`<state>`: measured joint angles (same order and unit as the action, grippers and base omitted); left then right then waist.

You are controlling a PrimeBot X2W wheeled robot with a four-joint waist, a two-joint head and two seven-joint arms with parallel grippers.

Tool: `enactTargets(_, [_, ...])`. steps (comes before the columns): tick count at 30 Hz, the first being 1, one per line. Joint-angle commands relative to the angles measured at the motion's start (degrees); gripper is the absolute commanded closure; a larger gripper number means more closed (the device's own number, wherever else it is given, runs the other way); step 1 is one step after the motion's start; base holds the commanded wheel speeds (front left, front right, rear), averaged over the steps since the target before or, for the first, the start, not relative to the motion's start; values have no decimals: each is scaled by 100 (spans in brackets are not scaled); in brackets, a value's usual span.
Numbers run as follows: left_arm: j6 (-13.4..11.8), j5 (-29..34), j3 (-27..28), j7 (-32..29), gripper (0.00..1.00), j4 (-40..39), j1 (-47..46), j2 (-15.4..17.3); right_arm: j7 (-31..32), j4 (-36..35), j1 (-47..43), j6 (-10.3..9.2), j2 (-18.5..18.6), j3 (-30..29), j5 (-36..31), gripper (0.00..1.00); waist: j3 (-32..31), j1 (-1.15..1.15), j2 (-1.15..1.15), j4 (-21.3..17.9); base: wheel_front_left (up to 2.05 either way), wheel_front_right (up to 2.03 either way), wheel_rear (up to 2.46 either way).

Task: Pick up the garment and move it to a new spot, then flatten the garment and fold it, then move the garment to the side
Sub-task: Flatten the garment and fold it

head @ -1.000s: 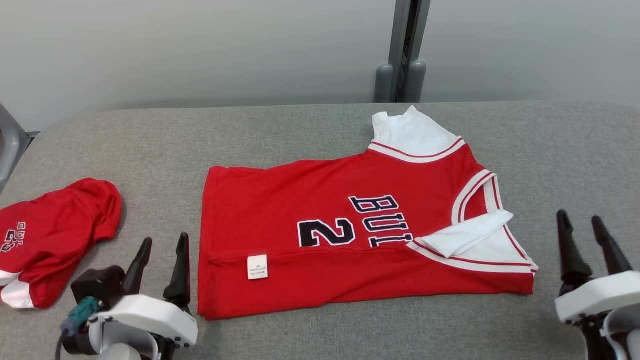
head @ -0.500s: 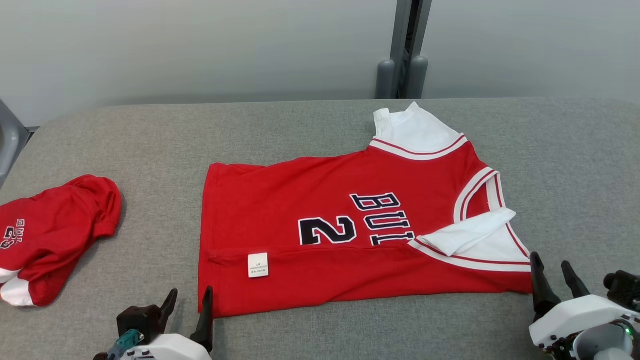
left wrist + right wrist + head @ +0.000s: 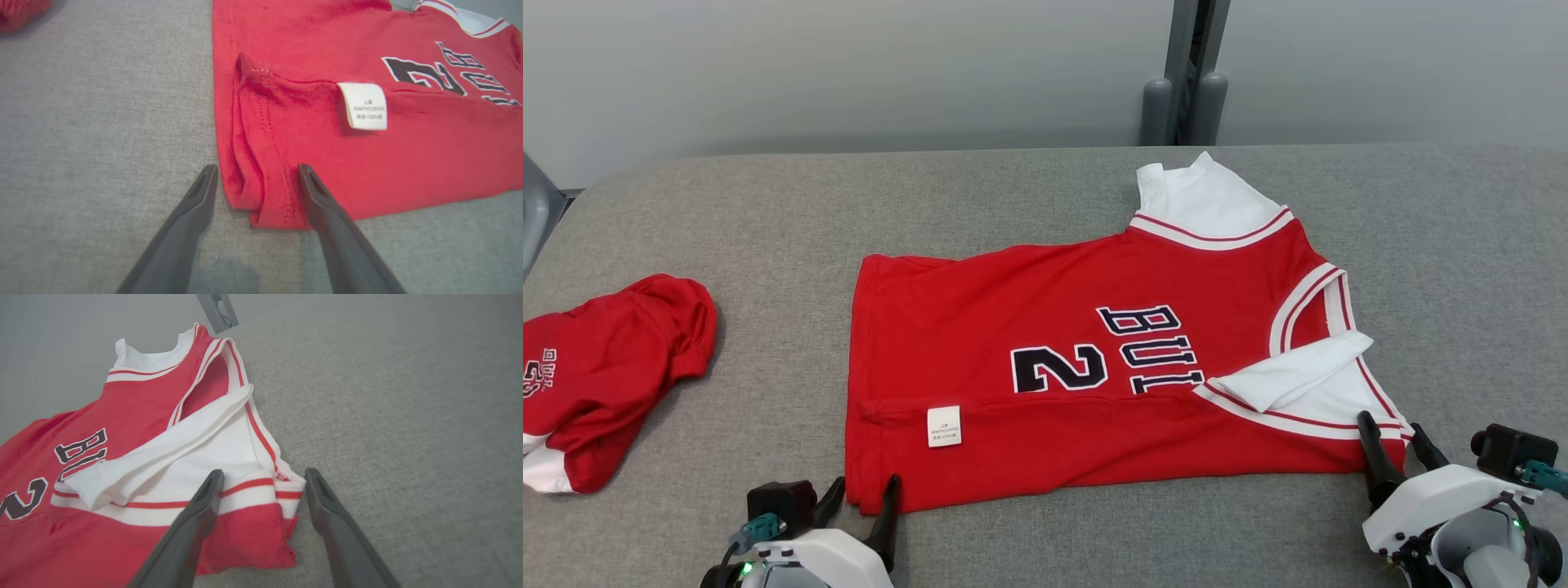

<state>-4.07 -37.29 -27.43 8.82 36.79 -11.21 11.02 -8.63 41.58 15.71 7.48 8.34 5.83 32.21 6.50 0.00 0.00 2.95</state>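
The red cloth basketball shirt (image 3: 1094, 359) lies flat on the grey fabric table (image 3: 1013, 204). The left gripper (image 3: 864, 492) has its fingers wide open around the shirt's near left corner. The right gripper (image 3: 1390, 429) is wide open around the near right corner.

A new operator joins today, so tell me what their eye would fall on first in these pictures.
A red jersey lies spread across the middle of the grey table, its near long edge folded over and a white label showing. The open left gripper straddles its near-left hem corner, and the open right gripper its near-right shoulder corner. A second red garment sits bunched at the table's left edge.
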Motion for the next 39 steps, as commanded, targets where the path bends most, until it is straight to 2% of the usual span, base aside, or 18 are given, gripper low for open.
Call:
enactTargets(1, [47,-35,-11,-51,0,71,-74,-8,-36,33,63,2,63,10,36,0,10,0,0,3,0,0,0])
enactTargets(3, [101,-80,-37,-111,0,117,-95,-32,-25,102,107,2,71,89,54,0,25,0,0,8,0,0,0])
enactTargets(4, [118,-79,-48,-134,34,137,-99,-39,-18,121,124,2,68,115,76,0,30,0,0,9,0,0,0])
enactTargets(5, [150,-92,-61,-151,64,154,-110,-42,-8,140,142,2,64,140,101,5,35,0,0,12,0,0,0])
enactTargets(6, [168,-98,-75,-156,91,164,-128,-47,26,161,158,2,52,158,143,44,41,0,0,14,0,0,0])
enactTargets(7, [197,-67,-104,-152,100,164,-156,-40,35,180,169,2,54,187,175,82,49,0,0,17,0,0,0])
enactTargets(8, [210,-54,-119,-144,100,181,-191,-20,46,221,201,2,83,246,236,100,56,0,0,23,0,0,0])
enactTargets(18, [278,51,-203,-22,100,127,-264,179,164,132,163,2,243,575,592,100,-82,0,0,40,0,0,0])
enactTargets(28, [332,191,-446,-264,100,-97,59,488,1181,-488,-375,2,629,721,1187,100,-437,0,0,20,0,0,0])
enactTargets(35, [283,202,-577,-536,100,-470,408,765,2008,-1395,-1180,1,800,345,1350,100,-640,0,0,7,0,0,0])
enactTargets(39, [211,186,-604,-673,100,-755,651,931,2396,-1993,-1788,1,631,-63,1161,100,-699,0,0,1,0,0,0])
